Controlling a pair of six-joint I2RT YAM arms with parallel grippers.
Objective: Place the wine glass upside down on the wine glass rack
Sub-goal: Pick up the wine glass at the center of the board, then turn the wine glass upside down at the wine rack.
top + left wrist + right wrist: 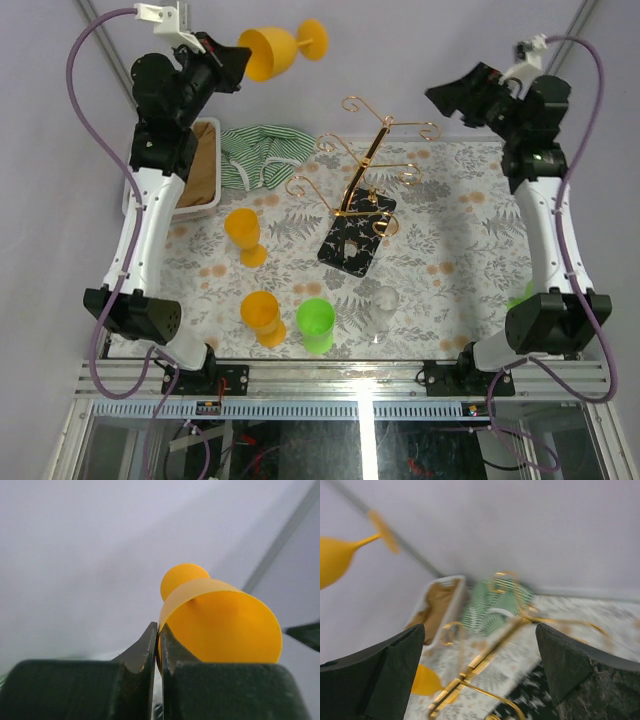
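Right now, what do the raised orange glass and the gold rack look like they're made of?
Orange glass: probably plastic, opaque, evenly coloured, thin-walled. Rack: looks like thin metal wire, glossy gold with bright glints; its black patterned base is unclear.

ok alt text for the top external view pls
The left tool holds an orange wine glass sideways in the air by its rim, near the top, just left of centre. The gold wine glass rack stands in the middle of the table, no glass on it, and the right tool hangs open at far right.
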